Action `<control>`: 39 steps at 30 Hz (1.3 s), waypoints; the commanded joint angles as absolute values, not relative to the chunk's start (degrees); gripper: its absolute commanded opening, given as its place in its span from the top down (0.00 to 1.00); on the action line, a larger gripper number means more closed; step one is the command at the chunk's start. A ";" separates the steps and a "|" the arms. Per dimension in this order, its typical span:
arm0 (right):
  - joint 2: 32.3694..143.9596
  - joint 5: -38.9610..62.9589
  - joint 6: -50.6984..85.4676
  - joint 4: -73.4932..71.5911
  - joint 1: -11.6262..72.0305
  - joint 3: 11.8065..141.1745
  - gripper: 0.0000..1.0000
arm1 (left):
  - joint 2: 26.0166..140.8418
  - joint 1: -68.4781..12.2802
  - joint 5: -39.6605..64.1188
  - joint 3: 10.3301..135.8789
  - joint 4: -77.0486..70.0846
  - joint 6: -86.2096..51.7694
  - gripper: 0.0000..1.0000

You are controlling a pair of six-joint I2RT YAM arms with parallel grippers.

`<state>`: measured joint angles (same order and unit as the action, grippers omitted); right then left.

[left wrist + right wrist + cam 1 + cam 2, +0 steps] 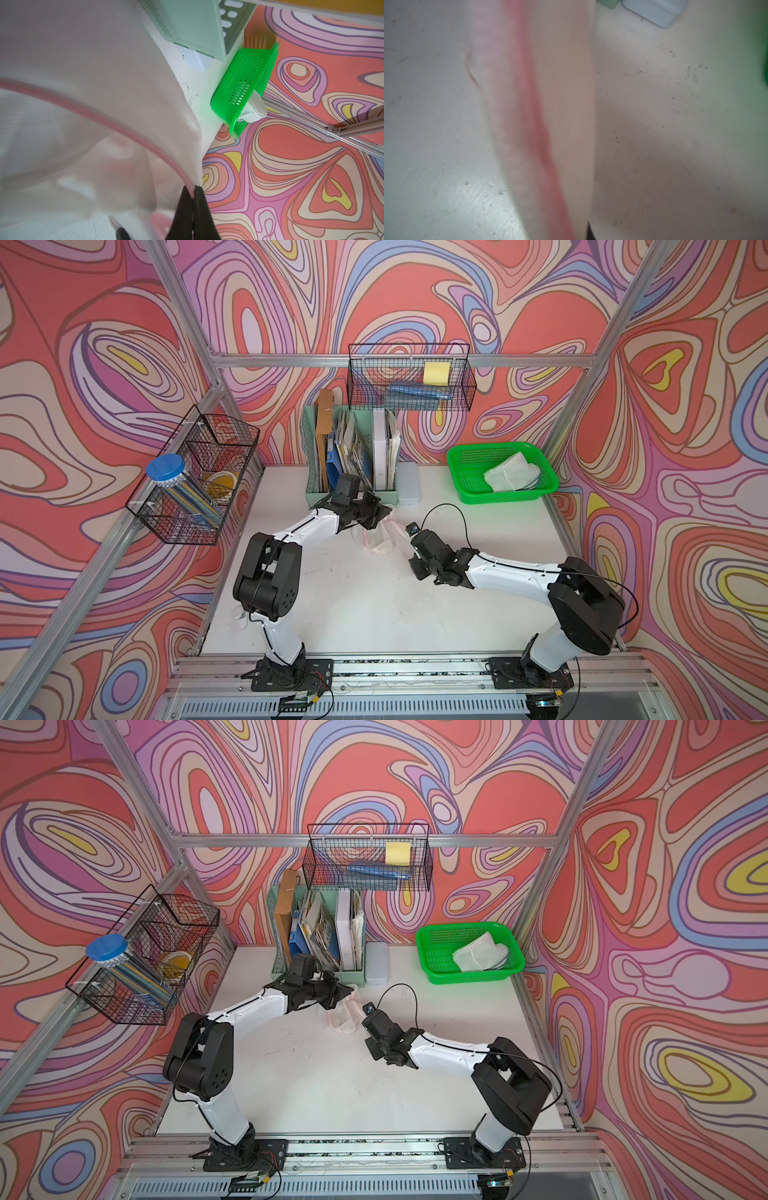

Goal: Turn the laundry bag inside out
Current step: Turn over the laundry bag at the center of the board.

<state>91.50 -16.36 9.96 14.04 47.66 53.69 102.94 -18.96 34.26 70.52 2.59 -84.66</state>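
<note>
Centrally in both top views, the laundry bag (376, 537), a sheer white mesh with a pink hem, is shown hanging between the two arms over the white tabletop (374, 605); whether its lower end touches the surface cannot be told. The left gripper (388, 512) is clenched on the hem: in the left wrist view the pink edge is pinched between the black fingers (185, 207) at the lower middle of the frame. The right gripper (409, 531) is likewise clamped on the bag's fabric. In the right wrist view a blurred band of cloth with a pink seam is seen running down to the lower edge, where a dark fingertip (590, 233) shows.

The tabletop is scuffed and flecked with dark specks. Along its far edge a mint file holder (311, 472) stuffed with folders, a pale box (409, 485) and a green basket (498, 495) are ranged from the middle towards the right of the frame; folded white cloth (513, 477) lies in the green basket.

The walls (685, 448) are covered with swirls of red, pink, lilac, blue and yellow, and are edged by an aluminium frame (282, 360). A back wire basket (361, 381) holding a yellow pad (436, 373) is hung at upper centre. A side wire basket (178, 526) holding a blue-lidded jar (166, 466) is hung at left. Both arm bases are bolted to a rail (415, 664) at the bottom of the frame.
</note>
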 commanded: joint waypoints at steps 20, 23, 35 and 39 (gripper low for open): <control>84.34 -0.13 15.89 23.30 53.85 67.95 0.48 | 104.45 -18.78 39.48 66.60 -20.38 -93.34 1.00; 82.86 -1.24 15.71 23.67 52.14 67.22 0.41 | 104.19 -18.57 40.98 65.96 -22.21 -93.87 1.00; 83.59 -2.07 16.07 16.45 38.14 60.20 0.51 | 103.87 -17.49 52.33 67.74 -22.39 -88.71 1.00; 85.97 -0.42 14.45 11.85 35.03 58.91 0.56 | 103.19 -17.14 54.93 68.91 -15.68 -83.40 1.00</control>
<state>84.38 -1.50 15.70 17.23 36.16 59.70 103.83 -17.58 50.11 66.67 -19.11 -88.79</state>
